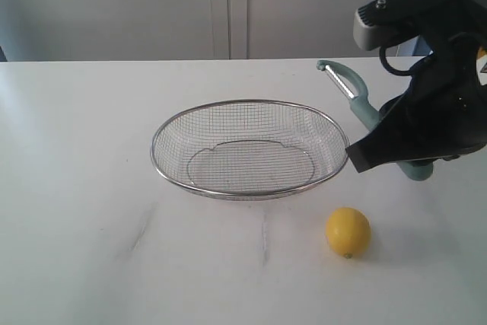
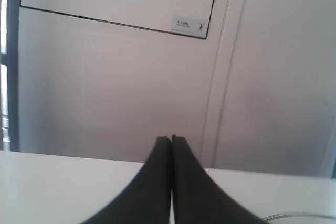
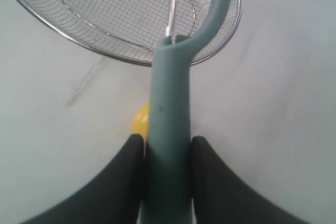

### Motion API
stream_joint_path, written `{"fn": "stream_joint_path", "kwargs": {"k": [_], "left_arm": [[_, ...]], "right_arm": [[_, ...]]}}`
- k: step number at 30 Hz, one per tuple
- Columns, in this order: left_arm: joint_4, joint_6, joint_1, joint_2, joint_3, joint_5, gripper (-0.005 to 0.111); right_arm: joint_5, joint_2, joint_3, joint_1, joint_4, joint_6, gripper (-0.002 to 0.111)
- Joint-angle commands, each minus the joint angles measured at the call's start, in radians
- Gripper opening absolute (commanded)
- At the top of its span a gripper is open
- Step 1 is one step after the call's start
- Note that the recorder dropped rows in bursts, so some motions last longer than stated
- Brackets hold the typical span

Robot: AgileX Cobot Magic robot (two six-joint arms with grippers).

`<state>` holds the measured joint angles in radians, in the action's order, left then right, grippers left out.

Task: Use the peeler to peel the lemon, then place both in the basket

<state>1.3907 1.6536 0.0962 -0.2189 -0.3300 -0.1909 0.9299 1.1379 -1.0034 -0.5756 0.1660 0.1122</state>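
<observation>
The yellow lemon rests on the white table in front of the wire-mesh basket, toward its right end. My right gripper is shut on the teal handle of the peeler, held in the air to the right of the basket, blade end pointing up and back. In the right wrist view the peeler hides most of the lemon, and the basket lies beyond. My left gripper is shut and empty; it does not show in the exterior view.
The white table runs wide around the basket, with faint scuff marks on its front part. A pale wall with panel seams stands behind. The right arm's black body hangs over the table's right side.
</observation>
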Motion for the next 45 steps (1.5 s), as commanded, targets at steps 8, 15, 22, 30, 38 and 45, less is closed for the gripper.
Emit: {"fn": "stream_joint_path", "kwargs": {"k": [8,15,22,30,38,45], "left_arm": [[0.354,-0.067,0.006,-0.359,-0.183,0.001,0.0],[-0.062,-0.674,0.008,-0.516,-0.251,0.575,0.0],[-1.344,-1.765,0.125,-0.709,-0.463,0.876,0.0],[-1.554,-1.74,0.519,-0.887,-0.474,0.664,0.0],[-1.607,-1.698,0.821,-1.101,-0.538,0.414,0.0],[-1.618,-1.666,0.937,-1.292,-0.669,0.342,0.0]], "right_arm": [[-0.015,-0.007,0.005,0.009,0.012,0.002,0.0],[-0.017,-0.007,0.005,0.009,0.012,0.002,0.0],[-0.017,-0.007,0.005,0.009,0.012,0.002,0.0],[-0.019,-0.007,0.005,0.009,0.012,0.002,0.0],[-0.019,-0.007,0.005,0.009,0.012,0.002,0.0],[-0.019,-0.007,0.005,0.009,0.012,0.002,0.0]]}}
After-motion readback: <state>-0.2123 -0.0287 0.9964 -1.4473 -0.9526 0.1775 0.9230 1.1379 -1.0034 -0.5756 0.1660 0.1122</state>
